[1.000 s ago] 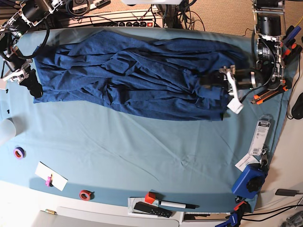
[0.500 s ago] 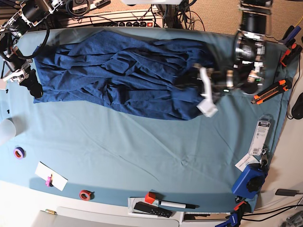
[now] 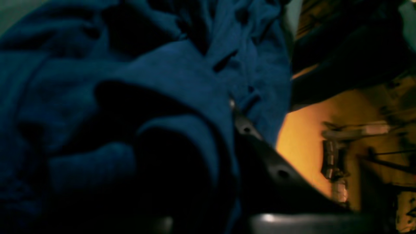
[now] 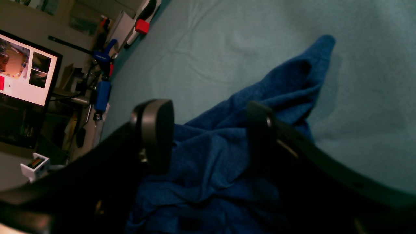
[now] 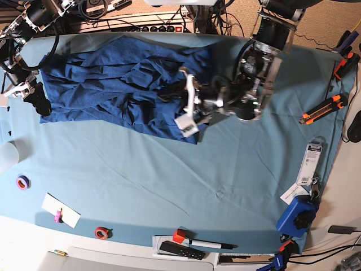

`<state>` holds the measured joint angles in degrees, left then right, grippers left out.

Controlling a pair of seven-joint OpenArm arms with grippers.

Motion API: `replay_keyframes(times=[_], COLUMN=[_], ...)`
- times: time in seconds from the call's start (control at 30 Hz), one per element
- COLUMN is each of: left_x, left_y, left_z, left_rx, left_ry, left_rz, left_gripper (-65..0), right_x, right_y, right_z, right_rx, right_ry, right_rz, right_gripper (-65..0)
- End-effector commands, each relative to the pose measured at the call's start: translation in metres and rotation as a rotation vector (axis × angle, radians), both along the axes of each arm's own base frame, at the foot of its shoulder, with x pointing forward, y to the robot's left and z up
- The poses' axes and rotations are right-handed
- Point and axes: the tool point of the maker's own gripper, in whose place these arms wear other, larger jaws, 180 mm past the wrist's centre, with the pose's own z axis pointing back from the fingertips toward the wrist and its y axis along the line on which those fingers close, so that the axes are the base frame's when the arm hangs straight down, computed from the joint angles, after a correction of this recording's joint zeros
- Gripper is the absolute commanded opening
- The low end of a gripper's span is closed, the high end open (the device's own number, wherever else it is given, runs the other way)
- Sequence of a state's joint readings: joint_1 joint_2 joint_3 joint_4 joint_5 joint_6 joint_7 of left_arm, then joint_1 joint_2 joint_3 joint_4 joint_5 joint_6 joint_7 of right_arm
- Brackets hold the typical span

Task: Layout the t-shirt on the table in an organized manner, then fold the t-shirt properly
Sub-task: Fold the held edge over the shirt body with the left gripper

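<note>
Navy t-shirt (image 5: 113, 84), one, on one table (image 5: 169, 186); left hand (image 5: 189, 104) grasping it; right hand (image 4: 208, 130) released.

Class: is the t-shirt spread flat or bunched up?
Bunched up: the t-shirt lies in wrinkled folds on the table.

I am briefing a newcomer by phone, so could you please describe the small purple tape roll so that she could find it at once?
Start at the table covered in teal cloth, seen from above in the base view, and go to its left edge. The purple tape roll lies there, below the t-shirt. The red tape roll lies farther right, near the bottom edge.
</note>
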<state>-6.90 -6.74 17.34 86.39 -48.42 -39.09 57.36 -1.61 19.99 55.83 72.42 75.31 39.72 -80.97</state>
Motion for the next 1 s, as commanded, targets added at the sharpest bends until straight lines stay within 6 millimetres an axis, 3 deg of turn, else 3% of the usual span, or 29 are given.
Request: replay_keyframes(times=[0.0,0.37,0.57,0.87,0.97], left_x=[0.008,-0.008,-0.001,0.001,-0.005], left_y=[-0.009,-0.027,-0.033,-0.057,-0.067], left_z=[0.016,0.004,0.012,0.025,0.028], left_rx=[-0.043,0.028,0.009,-0.006,-0.018], left_ry=[-0.044,-0.115,-0.145,-0.188,-0.194], left_rz=[0.006,-0.074,-0.063,-0.074,-0.094], left_gripper=[-65.0,-65.0,-48.6,-47.6,-43.0], right_x=[0.006,0.006,0.006,0.006,0.006], right_y=[-0.009,-0.009,-0.009,-0.009,-0.009], right_z=[0.02,0.019,0.019,0.019,0.019], right_rx=[-0.031,-0.031,-0.031,-0.031,-0.031], right_ry=[-0.057,-0.056,-0.056,-0.056,-0.056], right_rz=[-0.008,-0.008,-0.008,-0.008,-0.008], right_gripper=[-30.1,-30.1,-30.1,-30.1,-30.1])
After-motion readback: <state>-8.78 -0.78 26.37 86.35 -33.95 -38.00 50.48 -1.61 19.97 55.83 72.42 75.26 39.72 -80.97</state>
